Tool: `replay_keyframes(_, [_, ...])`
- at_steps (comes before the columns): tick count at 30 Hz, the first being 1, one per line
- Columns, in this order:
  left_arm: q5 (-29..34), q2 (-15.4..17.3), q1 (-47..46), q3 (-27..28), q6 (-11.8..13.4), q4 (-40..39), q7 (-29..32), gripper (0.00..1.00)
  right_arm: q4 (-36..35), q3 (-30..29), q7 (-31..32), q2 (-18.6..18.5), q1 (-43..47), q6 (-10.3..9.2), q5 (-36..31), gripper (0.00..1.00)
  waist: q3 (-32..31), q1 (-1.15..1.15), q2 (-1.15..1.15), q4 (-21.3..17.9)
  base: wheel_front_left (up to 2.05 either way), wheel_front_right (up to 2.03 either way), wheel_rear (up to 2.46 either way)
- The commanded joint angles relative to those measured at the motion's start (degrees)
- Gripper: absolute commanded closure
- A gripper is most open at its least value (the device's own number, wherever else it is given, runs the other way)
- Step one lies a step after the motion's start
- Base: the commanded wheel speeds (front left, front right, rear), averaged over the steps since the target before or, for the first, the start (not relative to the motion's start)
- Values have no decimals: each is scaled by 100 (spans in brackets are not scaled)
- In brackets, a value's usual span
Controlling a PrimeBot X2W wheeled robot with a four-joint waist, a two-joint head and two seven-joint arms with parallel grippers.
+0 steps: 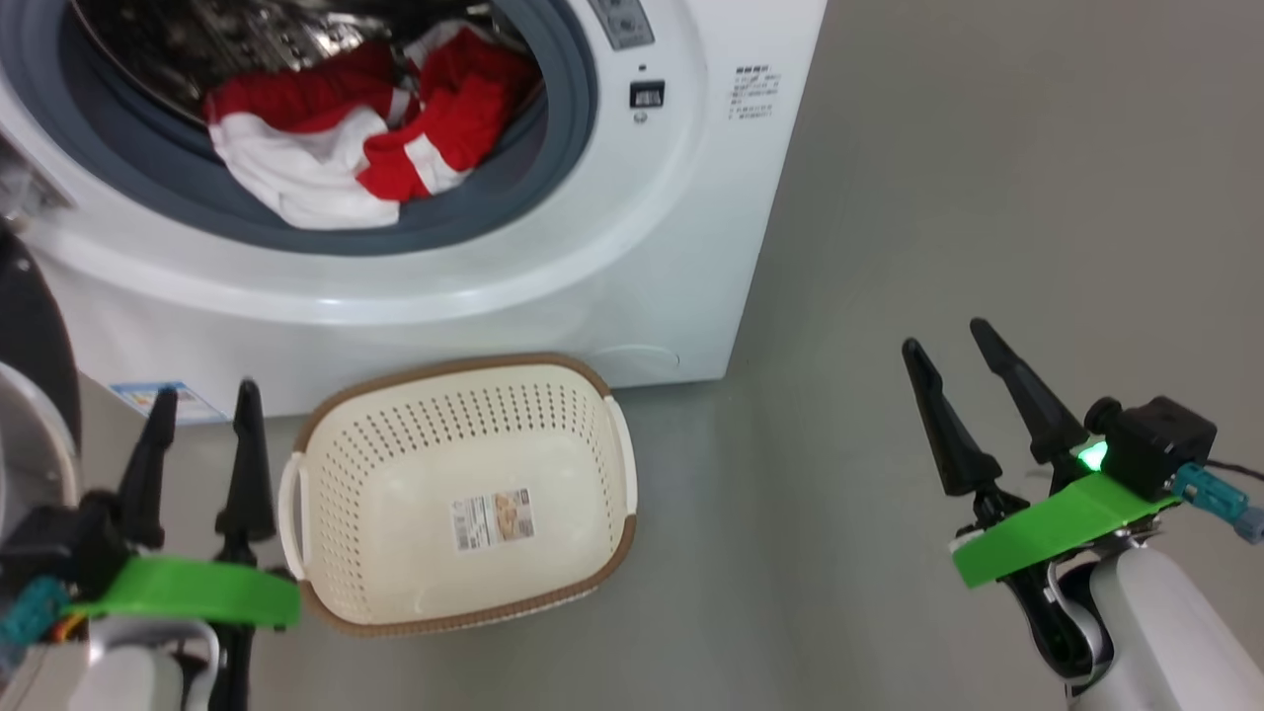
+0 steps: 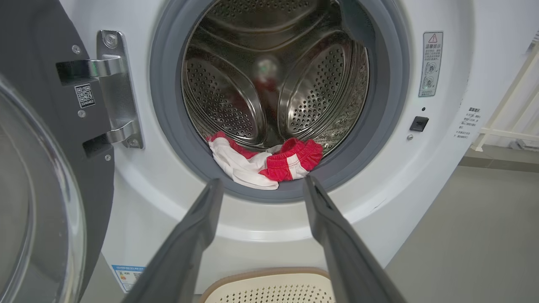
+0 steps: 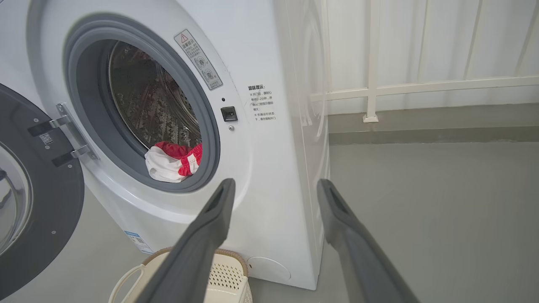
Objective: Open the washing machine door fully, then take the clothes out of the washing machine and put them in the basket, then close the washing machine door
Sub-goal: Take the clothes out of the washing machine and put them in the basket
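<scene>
Front-loading washing machine [image 1: 612,276] with its door [image 2: 33,63] swung open and red and white clothes [image 1: 355,138] heaped at the drum's front lip.

The clothes lie just inside the machine's grey gasket, the heap stretching side to side across the opening. The left gripper [image 1: 205,390], fingers spread and holding nothing, points straight at that opening and looks the nearer arm. The right gripper [image 1: 943,334], also spread and empty, stands off the machine's right front corner. The cream basket [image 1: 444,362] sits on the floor just before the machine, below the opening.
</scene>
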Motion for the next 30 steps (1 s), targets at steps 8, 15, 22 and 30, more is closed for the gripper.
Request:
replay_keyframes(8, [108, 341, -1146, 86, -96, 358, 133, 0, -269, 41, -69, 22, -337, 9, -100, 0, 709, 0, 0, -82, 0, 0, 0])
replay_keyframes(15, [30, 383, -2019, -31, -192, 903, 297, 0, -341, 29, -69, 64, -494, 9, -131, 0, 1096, 0, 0, -127, 0, 0, 0])
replay_keyframes(22, [-73, 406, -2939, -265, -318, 1598, 470, 0, -368, 62, -69, 94, -625, 9, -151, 0, 1382, 0, 0, -207, 0, 0, 0])
replay_keyframes(30, [-307, 435, -3892, -427, -389, 2315, 609, 0, -408, 111, -69, 174, -739, 9, -155, 0, 1674, 0, 0, -354, 0, 0, 0])
